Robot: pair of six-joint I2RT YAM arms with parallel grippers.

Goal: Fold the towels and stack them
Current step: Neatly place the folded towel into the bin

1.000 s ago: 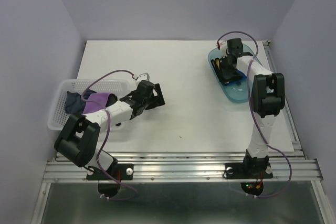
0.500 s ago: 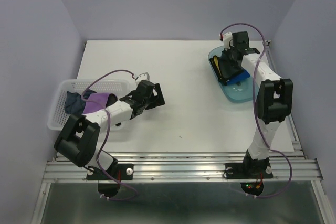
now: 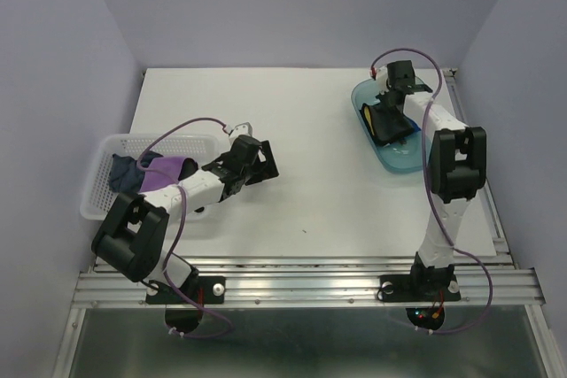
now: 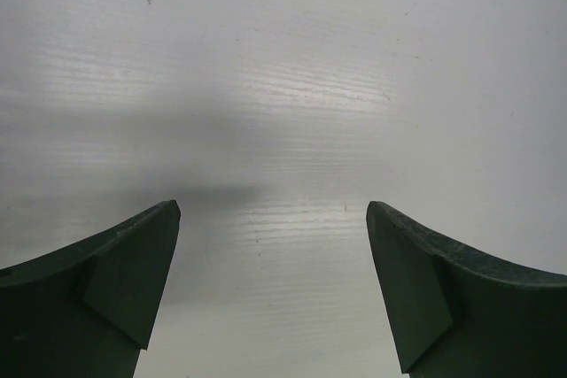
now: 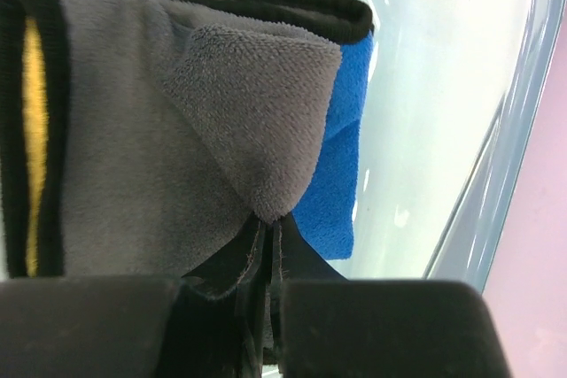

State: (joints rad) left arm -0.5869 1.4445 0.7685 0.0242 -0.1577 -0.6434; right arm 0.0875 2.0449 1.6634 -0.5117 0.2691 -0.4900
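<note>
White desk (image 3: 301,157), lavender walls. From above, a white mesh basket (image 3: 99,204) at left holds a purple towel (image 3: 168,170) and a dark navy towel (image 3: 124,173). The right wrist view shows the right gripper (image 5: 270,250), jaws pinched tight on a grey towel (image 5: 133,157) over a blue towel (image 5: 337,157) in the teal tray (image 5: 443,130). Above bare desk, the left gripper (image 4: 270,219) has jaws wide apart, empty.

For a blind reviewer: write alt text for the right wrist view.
The right gripper, jaws shut, pinches a fold of a grey towel with black edging. A blue towel shows at picture right, a yellow strip at picture left, all in a translucent teal tray.
</note>
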